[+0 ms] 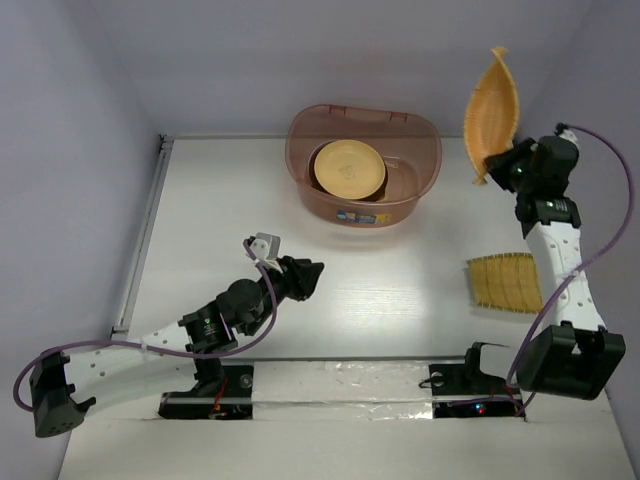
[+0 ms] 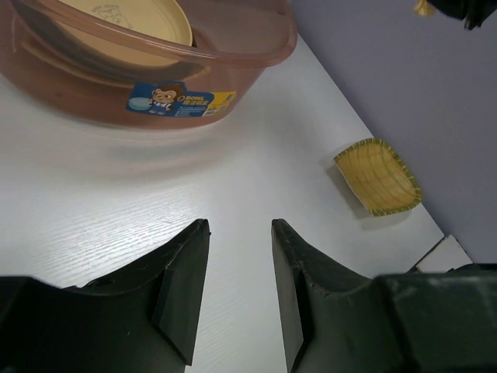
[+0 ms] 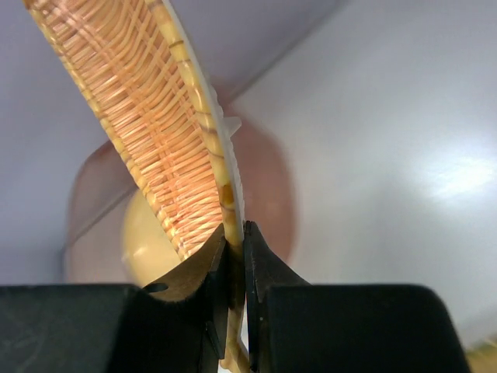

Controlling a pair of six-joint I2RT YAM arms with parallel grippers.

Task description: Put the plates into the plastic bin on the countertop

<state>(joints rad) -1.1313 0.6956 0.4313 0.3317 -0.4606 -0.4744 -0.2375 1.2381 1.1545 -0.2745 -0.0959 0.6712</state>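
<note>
Right gripper [image 3: 235,242]: pinching orange woven plate [image 1: 495,105] rim, right of plastic bin [image 1: 425,165].
Left gripper [image 2: 239,252]: spread, near side of plastic bin.

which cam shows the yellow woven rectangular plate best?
Left wrist: the yellow woven plate lies whole, rim and weave clear. Top external shows it smaller, beside the right arm. Right wrist doesn't clearly show it; the held orange plate dominates.

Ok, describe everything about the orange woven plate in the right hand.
The orange woven plate is shallow, of orange strands with a paler yellow rim and a pointed top. It stands on edge in the air, right of the plastic bin, touched only by the right hand, shut on its lower rim.
</note>
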